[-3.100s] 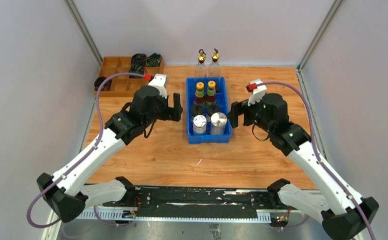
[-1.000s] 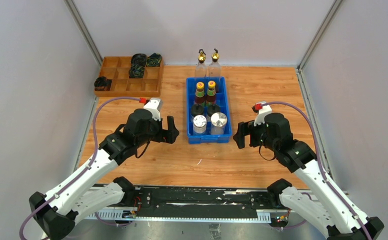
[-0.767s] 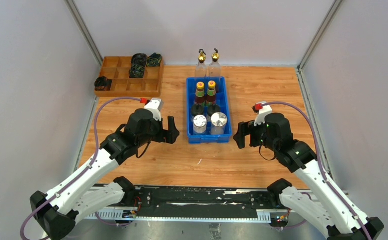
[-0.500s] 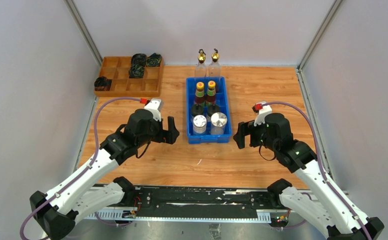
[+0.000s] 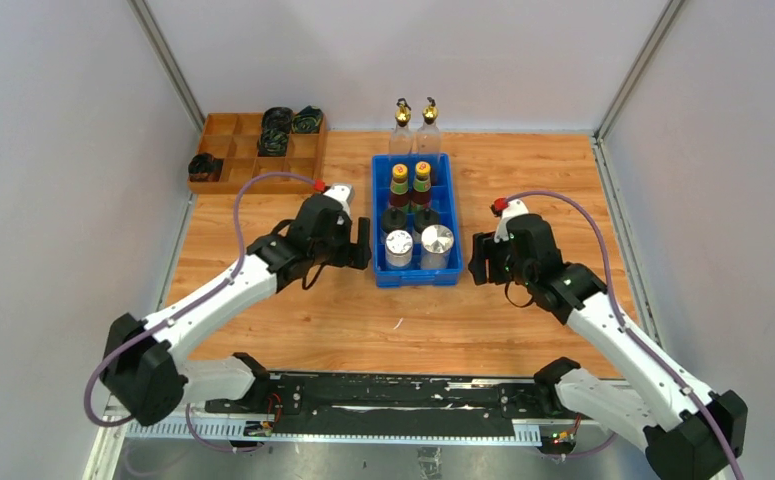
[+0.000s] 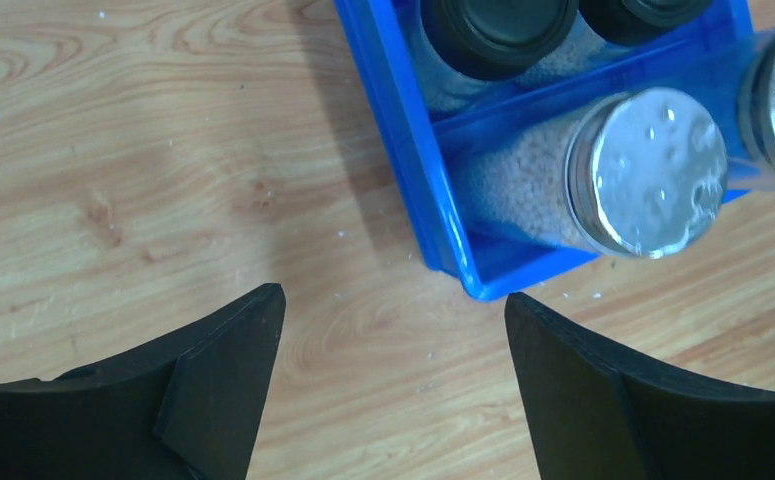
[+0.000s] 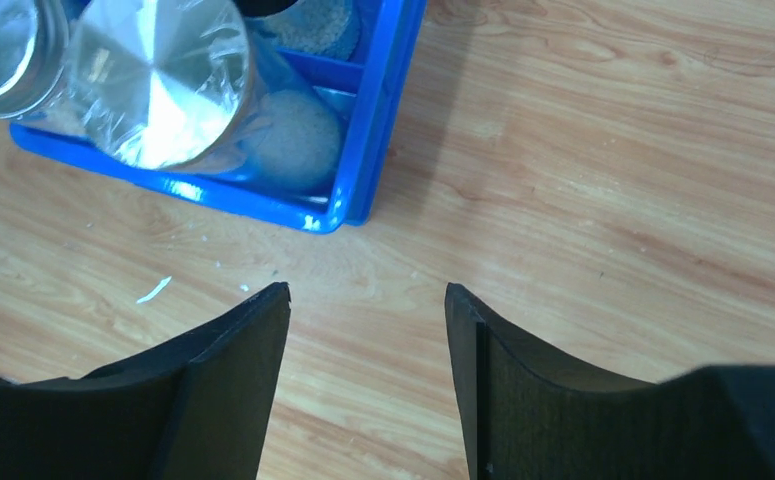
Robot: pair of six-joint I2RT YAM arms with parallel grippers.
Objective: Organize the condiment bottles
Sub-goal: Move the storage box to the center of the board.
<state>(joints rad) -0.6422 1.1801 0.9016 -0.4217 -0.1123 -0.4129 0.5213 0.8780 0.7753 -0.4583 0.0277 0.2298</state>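
Observation:
A blue bin (image 5: 450,203) holds two silver-lidded shakers (image 5: 398,246) (image 5: 437,239) at the front, two black-capped jars (image 5: 395,217) behind them and two dark yellow/green-capped bottles (image 5: 400,181) at the back. Two tall clear gold-spouted bottles (image 5: 402,124) stand on the table behind the bin. My left gripper (image 5: 362,245) is open and empty just left of the bin's front corner (image 6: 483,285). My right gripper (image 5: 476,261) is open and empty just right of the bin (image 7: 358,205). A shaker shows in each wrist view (image 6: 653,172) (image 7: 158,80).
A wooden divided tray (image 5: 238,150) with black cable coils (image 5: 276,125) sits at the back left. Grey walls close in the wooden table (image 5: 523,180) on three sides. A small white scrap (image 5: 398,323) lies in front of the bin.
Both arms have come down beside the bin. The left gripper moved down at the bin's left side; the right gripper moved down too. The bottles have not moved.

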